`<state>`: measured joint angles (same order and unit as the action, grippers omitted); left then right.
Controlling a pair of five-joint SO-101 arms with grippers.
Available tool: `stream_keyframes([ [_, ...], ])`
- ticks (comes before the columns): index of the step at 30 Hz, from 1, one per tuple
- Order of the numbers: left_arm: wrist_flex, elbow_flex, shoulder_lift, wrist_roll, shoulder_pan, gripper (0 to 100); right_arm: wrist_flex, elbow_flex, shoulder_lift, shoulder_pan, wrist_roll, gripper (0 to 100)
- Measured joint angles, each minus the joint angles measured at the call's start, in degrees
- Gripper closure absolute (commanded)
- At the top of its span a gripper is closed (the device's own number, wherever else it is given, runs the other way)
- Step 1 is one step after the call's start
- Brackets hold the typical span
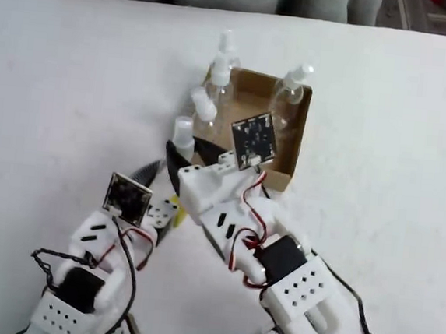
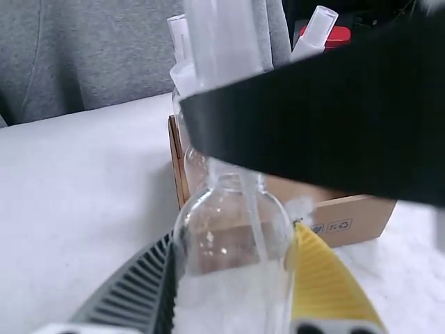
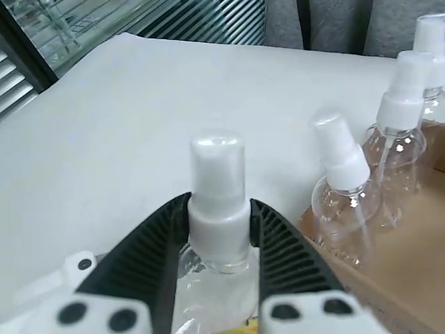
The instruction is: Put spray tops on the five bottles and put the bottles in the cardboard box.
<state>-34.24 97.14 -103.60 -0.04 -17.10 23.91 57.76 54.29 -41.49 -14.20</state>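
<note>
The fifth bottle stands upright just outside the cardboard box, against the wall facing the arms. The left pincer clenches its body and the right pincer grips its spray top from above. Four capped bottles stand inside the box.

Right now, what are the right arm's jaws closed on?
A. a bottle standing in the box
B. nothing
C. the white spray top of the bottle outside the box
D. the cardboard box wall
C: the right wrist view shows the right arm's jaws pressed on both sides of the spray top of the bottle, whose body the left arm's jaws hold.
</note>
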Motion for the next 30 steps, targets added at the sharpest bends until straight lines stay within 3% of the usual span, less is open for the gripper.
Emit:
stream_keyframes([
  [14, 0.0, 0.0, 0.0, 0.0, -0.09, 98, 0.88, 0.0, 0.0, -0.18, 0.0, 96.8],
  [19, 0.0, 0.0, 0.0, 0.0, -0.09, 98, 1.14, 0.0, 0.0, -0.53, 0.0, 84.5],
  [30, 0.0, 0.0, 0.0, 0.0, 0.09, 98, 12.04, -5.1, 0.35, -1.93, 0.79, 74.1],
])
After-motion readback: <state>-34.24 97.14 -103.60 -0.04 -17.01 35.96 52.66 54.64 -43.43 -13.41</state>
